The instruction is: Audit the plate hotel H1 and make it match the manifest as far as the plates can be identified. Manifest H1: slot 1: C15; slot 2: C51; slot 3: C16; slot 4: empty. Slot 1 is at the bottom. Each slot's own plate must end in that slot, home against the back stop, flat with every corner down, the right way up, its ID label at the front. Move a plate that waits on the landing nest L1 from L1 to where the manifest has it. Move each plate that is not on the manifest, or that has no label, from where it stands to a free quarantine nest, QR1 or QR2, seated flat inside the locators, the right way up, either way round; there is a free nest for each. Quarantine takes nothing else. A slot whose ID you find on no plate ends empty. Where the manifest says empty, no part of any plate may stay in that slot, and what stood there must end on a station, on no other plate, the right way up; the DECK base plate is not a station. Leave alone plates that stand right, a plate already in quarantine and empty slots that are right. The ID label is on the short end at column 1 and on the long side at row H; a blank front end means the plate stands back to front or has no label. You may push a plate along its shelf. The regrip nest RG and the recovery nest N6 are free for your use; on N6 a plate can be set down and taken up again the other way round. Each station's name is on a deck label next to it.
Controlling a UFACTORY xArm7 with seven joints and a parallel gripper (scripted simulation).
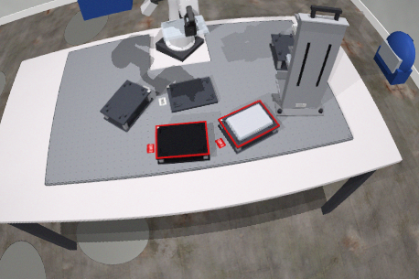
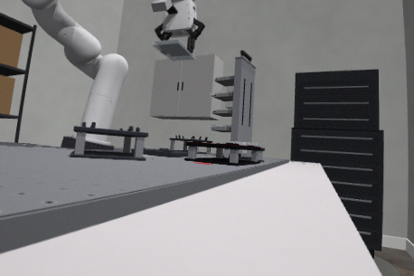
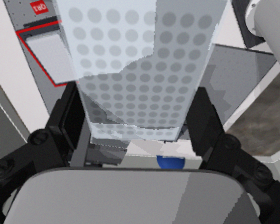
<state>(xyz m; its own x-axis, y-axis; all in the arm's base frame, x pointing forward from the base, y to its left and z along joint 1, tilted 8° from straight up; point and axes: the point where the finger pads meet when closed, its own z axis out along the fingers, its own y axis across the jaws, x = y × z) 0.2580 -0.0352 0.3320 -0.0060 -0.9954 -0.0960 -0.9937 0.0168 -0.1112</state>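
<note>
My gripper (image 1: 189,23) (image 2: 178,39) (image 3: 136,98) is shut on a clear well plate (image 1: 179,31) (image 2: 174,49) (image 3: 141,65), gripping it across its width. It holds the plate high in the air, roughly level, close to the robot's base at the back of the deck. The plate hotel H1 (image 1: 315,62) (image 2: 242,100) stands at the right; its shelves (image 2: 223,96) show edge-on, and I cannot tell what lies on them. A white plate (image 1: 248,122) (image 3: 47,54) sits in the right red-framed quarantine nest (image 1: 270,113). The left red-framed nest (image 1: 181,123) is empty.
A dark raised nest (image 1: 125,103) stands turned at the left, and a flat dark nest (image 1: 192,93) lies mid-deck. Another dark station (image 1: 281,47) sits behind the hotel. A blue bin (image 1: 395,58) stands on the floor at the right.
</note>
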